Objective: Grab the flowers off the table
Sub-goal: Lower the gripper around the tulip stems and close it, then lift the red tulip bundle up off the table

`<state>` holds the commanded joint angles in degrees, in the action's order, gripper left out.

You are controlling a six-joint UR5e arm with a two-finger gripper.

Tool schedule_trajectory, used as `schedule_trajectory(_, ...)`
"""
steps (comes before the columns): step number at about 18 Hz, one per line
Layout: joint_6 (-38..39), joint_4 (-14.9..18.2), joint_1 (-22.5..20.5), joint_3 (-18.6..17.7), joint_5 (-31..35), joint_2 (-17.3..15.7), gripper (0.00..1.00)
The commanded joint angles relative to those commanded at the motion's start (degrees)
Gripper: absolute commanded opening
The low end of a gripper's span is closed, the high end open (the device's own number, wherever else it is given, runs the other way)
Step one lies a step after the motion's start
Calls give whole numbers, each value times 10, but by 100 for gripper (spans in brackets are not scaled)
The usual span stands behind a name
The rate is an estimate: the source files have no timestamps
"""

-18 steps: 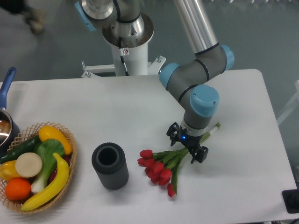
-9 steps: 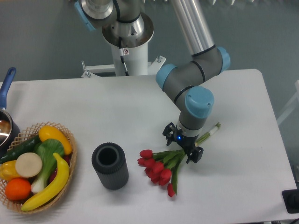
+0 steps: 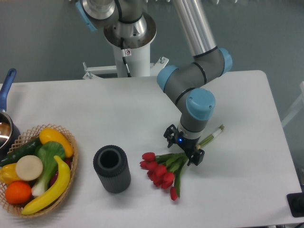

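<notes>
A fixed camera looks down at a large white table (image 3: 118,109) with rounded corners and a smooth, plain surface.

A bunch of red tulips, the flowers (image 3: 164,172), lies flat on the table right of centre, near the front edge. The glossy red heads fan out toward the lower left, green leaves sit in the middle, and long thin green stems run up and to the right, ending in a pale tip.

Left of the blooms stands a dark grey ribbed cylinder (image 3: 112,169), upright and hollow, its open top showing. At the far left a round woven wicker basket (image 3: 71,142) holds smooth plastic-looking fruit and vegetables: a yellow banana (image 3: 52,187), an orange, a green leafy vegetable. A dark pot with a blue handle (image 3: 6,90) sits at the left edge.

The silver and grey robot arm, with light blue joint caps, reaches down from its white pedestal (image 3: 129,52) at the back. Its wrist points straight down over the stems. The black two-finger gripper (image 3: 184,148) hangs low with its jaws apart, one on each side of the stems where they meet the leaves.
</notes>
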<state>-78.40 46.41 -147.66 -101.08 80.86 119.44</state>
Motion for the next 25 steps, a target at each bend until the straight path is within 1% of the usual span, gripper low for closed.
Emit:
schedule_trajectory(3,0,0,0,0,0,0,82)
schedule_trajectory(4,0,-1,0,0,0,0,81)
schedule_trajectory(5,0,0,0,0,0,0,78)
schedule_trajectory(6,0,0,0,0,0,0,72)
schedule_trajectory(8,0,0,0,0,0,-1,65)
schedule_trajectory(10,0,0,0,1,0,-2,63)
schedule_trajectory(12,1,0,-1,2,-2,-4,55)
schedule_trajectory(14,0,1,-1,4,-2,-4,54)
schedule_trajectory(15,1,1,-2,5,-3,-6,52)
schedule_trajectory(16,1,2,-3,7,-4,-7,47)
schedule_trajectory(20,1,0,-4,10,-4,-9,40)
schedule_trajectory(23,8,-1,-6,23,-20,-15,40)
schedule_trajectory(25,9,0,-5,24,-37,-30,40)
